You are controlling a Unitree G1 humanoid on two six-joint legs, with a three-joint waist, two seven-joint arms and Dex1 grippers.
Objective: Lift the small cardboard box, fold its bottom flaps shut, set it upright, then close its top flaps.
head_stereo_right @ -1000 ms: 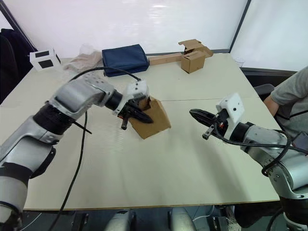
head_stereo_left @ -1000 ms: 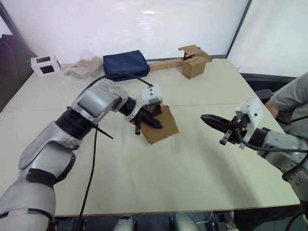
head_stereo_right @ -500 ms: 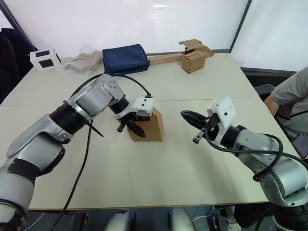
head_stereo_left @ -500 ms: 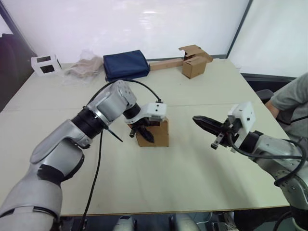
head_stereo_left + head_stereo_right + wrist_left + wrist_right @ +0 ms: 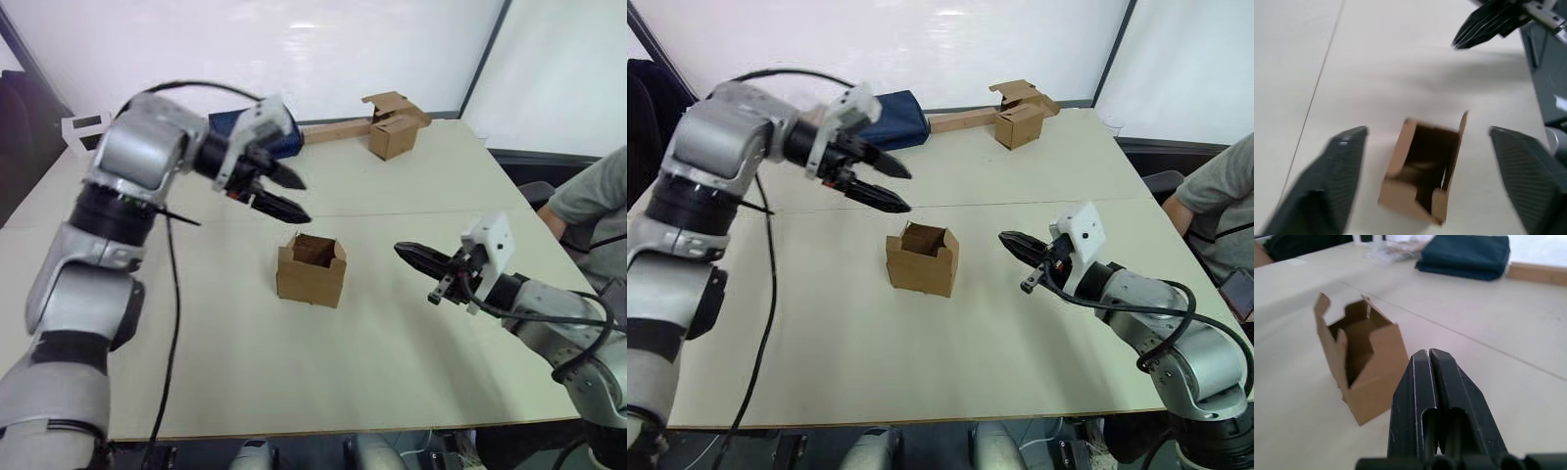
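The small cardboard box point(image 5: 312, 270) stands upright on the table's middle, its top flaps point(image 5: 315, 245) sticking up and the inside open. Its bottom flaps are hidden underneath. My left gripper point(image 5: 305, 201) hovers open above and behind the box, clear of it, with nothing between its fingers point(image 5: 1327, 186). My right gripper point(image 5: 402, 251) is shut and empty, level with the box and pointing at it from the right, a short gap away. In the right wrist view the box point(image 5: 1361, 367) sits just past the closed fingertips point(image 5: 1432, 357).
At the back of the table point(image 5: 294, 382) lie a navy blue bag point(image 5: 257, 130), crumpled plastic point(image 5: 174, 137), a white cube point(image 5: 93, 132) and another brown box on a long cardboard strip point(image 5: 394, 132). A person point(image 5: 598, 196) sits at the right edge.
My left gripper opened, let go of the box and rose up and back to the left. The box went from tilted in the grip to standing upright on the table.
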